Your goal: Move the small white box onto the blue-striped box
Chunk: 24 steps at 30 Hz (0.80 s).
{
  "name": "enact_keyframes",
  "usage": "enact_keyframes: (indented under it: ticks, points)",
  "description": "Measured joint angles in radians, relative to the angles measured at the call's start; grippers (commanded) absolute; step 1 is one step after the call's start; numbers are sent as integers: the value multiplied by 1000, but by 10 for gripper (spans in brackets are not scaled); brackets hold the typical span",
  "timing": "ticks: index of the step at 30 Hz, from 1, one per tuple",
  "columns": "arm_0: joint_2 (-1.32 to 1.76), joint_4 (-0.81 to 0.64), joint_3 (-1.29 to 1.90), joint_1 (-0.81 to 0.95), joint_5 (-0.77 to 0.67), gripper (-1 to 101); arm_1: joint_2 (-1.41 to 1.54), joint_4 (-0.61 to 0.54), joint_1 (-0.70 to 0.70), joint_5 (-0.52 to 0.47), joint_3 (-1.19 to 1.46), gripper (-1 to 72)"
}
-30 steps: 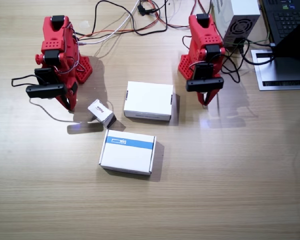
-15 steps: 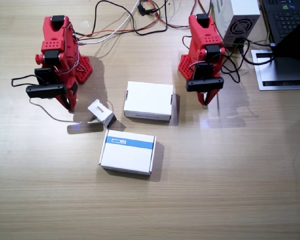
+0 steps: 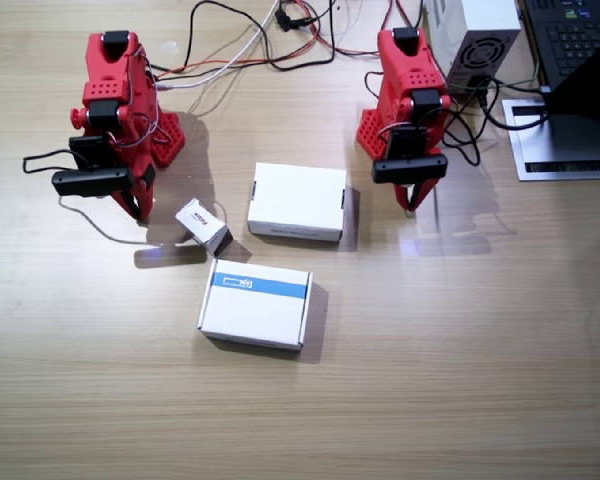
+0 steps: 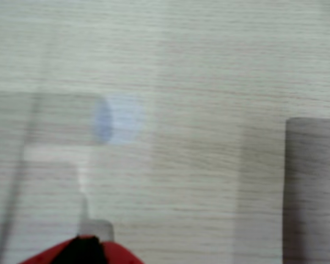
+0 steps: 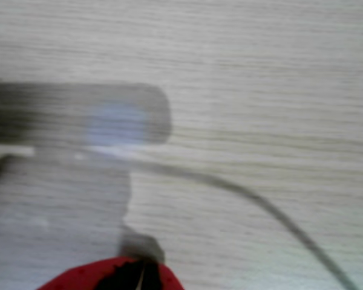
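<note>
**Both red arms parked over a pale wood-grain table**

The light wooden table (image 3: 460,380) carries cables (image 3: 250,45), a grey power supply (image 3: 475,45) and a laptop (image 3: 575,40) along its far edge. The tiny white carton with a red mark (image 3: 202,226) lies on the wood between the left gripper and the plain white flat box (image 3: 298,201), just beyond the flat white box with a blue band (image 3: 255,303). The left gripper (image 3: 412,200) points downward. Both claws look pinched together, empty.

The small white box (image 3: 203,226) lies beside the plain flat box (image 3: 298,202) (just apart), the blue-striped box (image 3: 255,303) before both.

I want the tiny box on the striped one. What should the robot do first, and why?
Probably swing the left gripper over the small white box. That box lies on the table beside this gripper, untouched, with the blue-striped box just in front.
</note>
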Motion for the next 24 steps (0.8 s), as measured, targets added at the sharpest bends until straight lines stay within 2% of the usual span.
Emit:
enact_keyframes:
  ticks: [1, 3, 4, 7, 9, 11, 14, 17, 19, 21, 24]
  points:
    - [0, 0, 0, 0, 0, 0, 0, 0, 0, -12, -6, 7]
    - [0, 0, 0, 0, 0, 0, -2, 18, -2, -38, -97, 78]
    - [0, 0, 0, 0, 0, 0, -2, 31, -15, -38, -164, 149]
    - [0, 0, 0, -25, 0, 0, 8, 57, -179, -28, -331, 317]
    - [0, 0, 0, -29, -14, 0, 2, 57, -255, 3, -394, 486]
    - [0, 0, 0, -18, -74, 0, -67, 29, -293, 28, -440, 543]
    - [0, 0, 0, -25, -124, 21, -230, -43, -325, -60, -492, 559]
    - [0, 0, 0, -25, -202, 25, -356, -199, -313, -219, -485, 563]
    - [0, 0, 0, -25, -239, 25, -434, -253, -318, -296, -463, 563]
    - [0, -6, 0, -25, -273, 25, -482, -325, -328, -334, -446, 562]
    - [0, -12, 0, -25, -299, 25, -584, -385, -393, -341, -425, 551]
